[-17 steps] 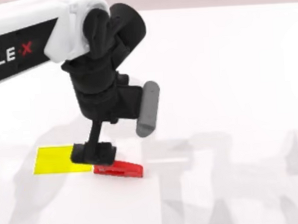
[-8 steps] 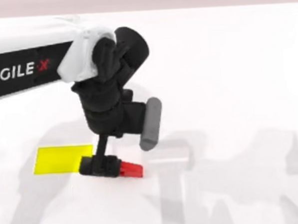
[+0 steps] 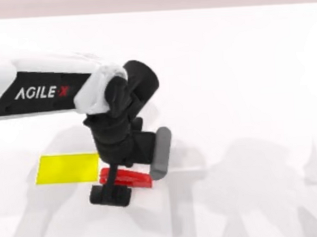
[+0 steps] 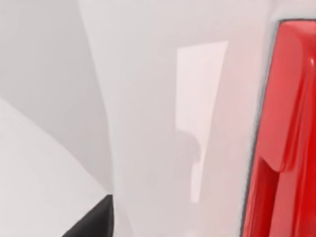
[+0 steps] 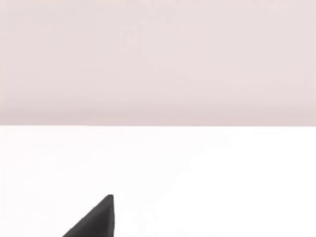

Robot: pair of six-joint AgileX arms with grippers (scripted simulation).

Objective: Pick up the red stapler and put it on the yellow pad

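The red stapler (image 3: 131, 178) lies flat on the white table, just right of the yellow pad (image 3: 66, 168) and clear of it. My left gripper (image 3: 110, 194) hangs low over the stapler's left end, its black tip on the near side of the stapler. It is open and holds nothing. In the left wrist view the stapler (image 4: 286, 148) fills one edge, and one dark fingertip (image 4: 96, 223) shows apart from it. My right arm is out of the top view; its wrist view shows one dark fingertip (image 5: 96, 219) over bare table, the gripper open.
A grey cylinder-shaped part of the left arm (image 3: 160, 153) hangs just above the stapler's right end. The white table (image 3: 242, 93) stretches to the right and back, with only arm shadows on it.
My left arm has swung right and toward the near edge. Its gripper tip went from the pad's right edge, over the stapler's left end, to its near side. The stapler has not moved.
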